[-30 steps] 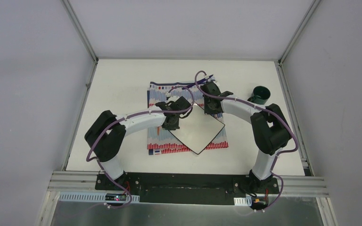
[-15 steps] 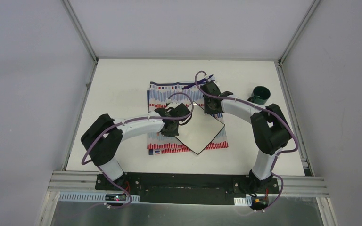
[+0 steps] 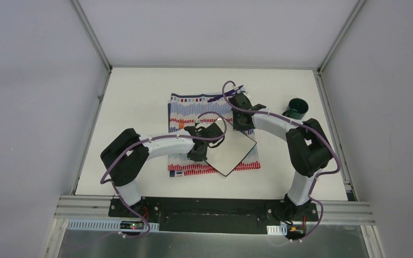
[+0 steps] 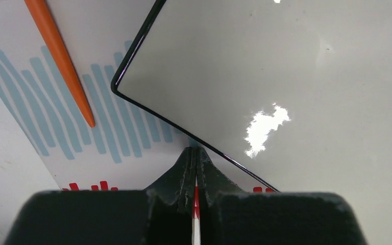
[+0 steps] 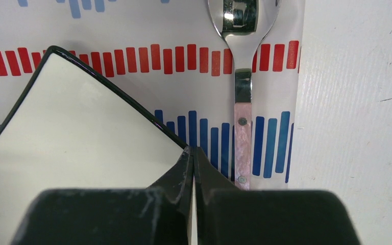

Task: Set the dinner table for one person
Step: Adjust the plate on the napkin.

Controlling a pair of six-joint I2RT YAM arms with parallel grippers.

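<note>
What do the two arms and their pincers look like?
The left arm and right arm have white links and bulky black joints. A purple cable loops along each. The left pincer and right pincer are matte black and taper to thin tips.

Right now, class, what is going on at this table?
Two robot arms are partway through laying a place setting on the white table. A white square plate lies cornerwise on a striped cloth. The left arm's fingers are shut, tips at the plate's near edge; the right arm's fingers are shut at its far edge; neither grips anything. A spoon and an orange fork lie on the cloth; a dark green cup stands apart on the table.
</note>
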